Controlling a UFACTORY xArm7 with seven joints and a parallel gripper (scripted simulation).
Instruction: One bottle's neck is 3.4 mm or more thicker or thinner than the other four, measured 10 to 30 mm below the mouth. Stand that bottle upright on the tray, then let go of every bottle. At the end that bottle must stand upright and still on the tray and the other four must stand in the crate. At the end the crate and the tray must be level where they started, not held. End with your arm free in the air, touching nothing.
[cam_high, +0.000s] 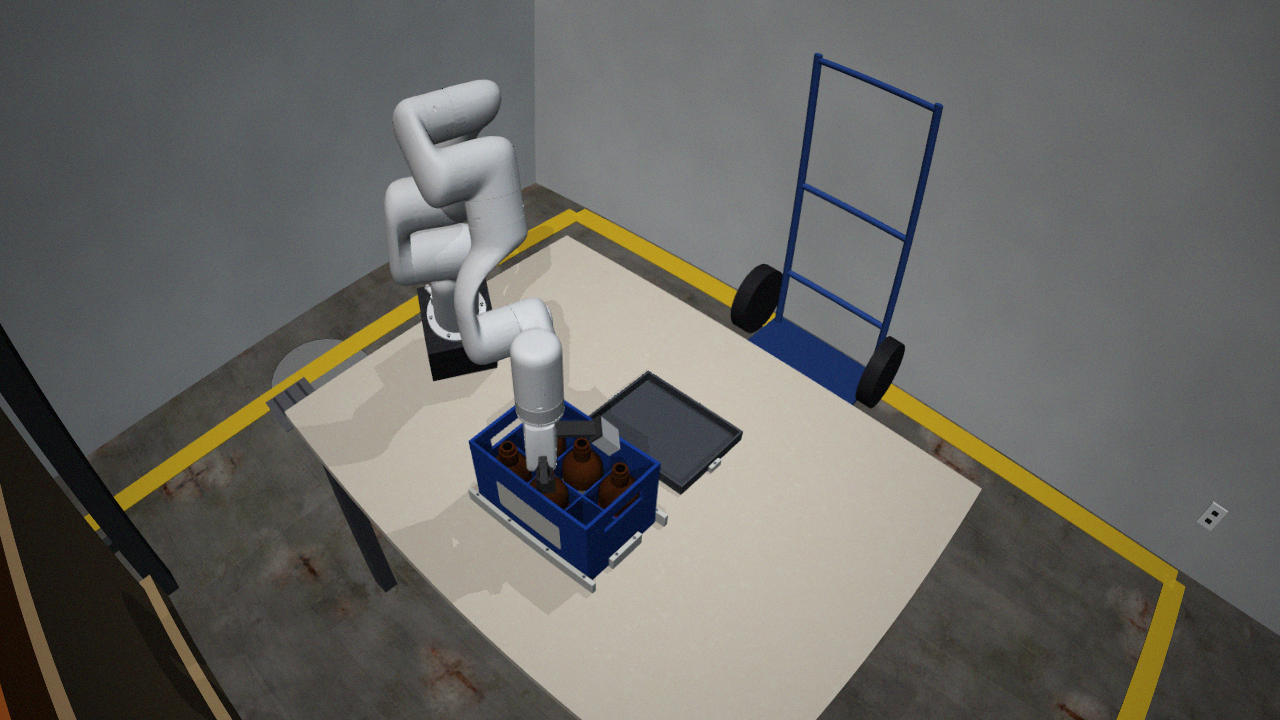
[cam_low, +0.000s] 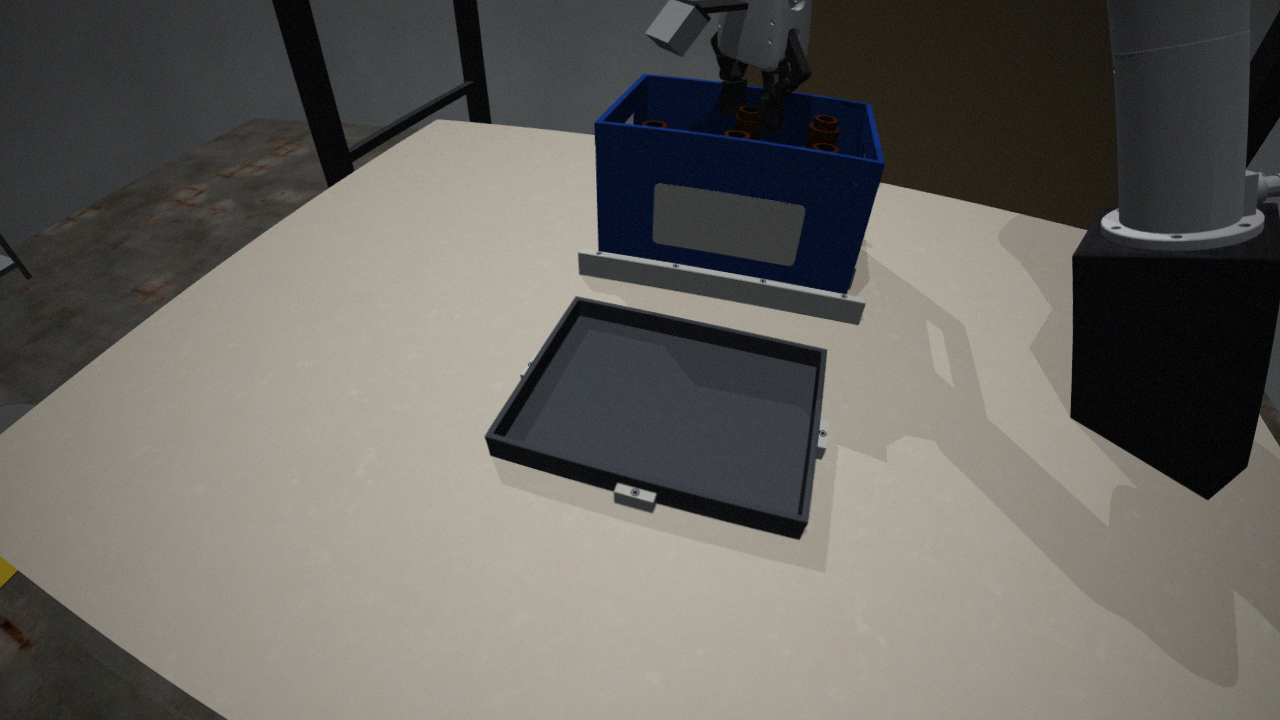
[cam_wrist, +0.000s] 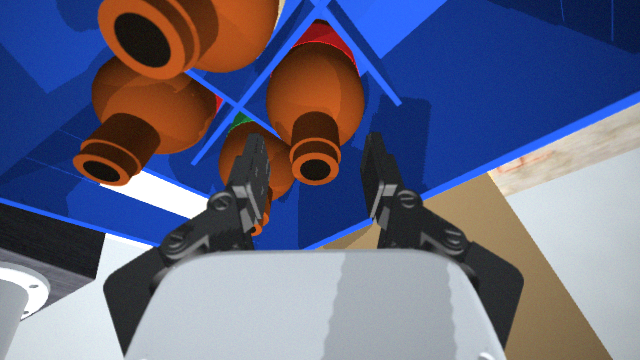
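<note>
Remote cell, white seven-joint arm: I've got the black-fingered gripper spread approx. either side of the neck of a brown glass-like bottle, w/ a gap showing on both sides in the wrist cam and nothing pinched. That btl., red band low on its body, stands in a compartment of the deep blue open-topped crate, one of five in there; I can't tell from here which one has the odd neck. In the wrist view, a second brown bottle w/ a green band sits partly hidden behind one finger, and two more, a large near one and one beside it, stand at upper L of frame. Crate rests on the pale cream tabletop, alongside a long grey metal rail that runs betw. it and the shallow dark grey rectangular tray. Tray lies flat nearby, small light blocks at its edges. Arm's black block base stands off to one side; blue tubular hand truck is parked by the wall, beyond the table.
</note>
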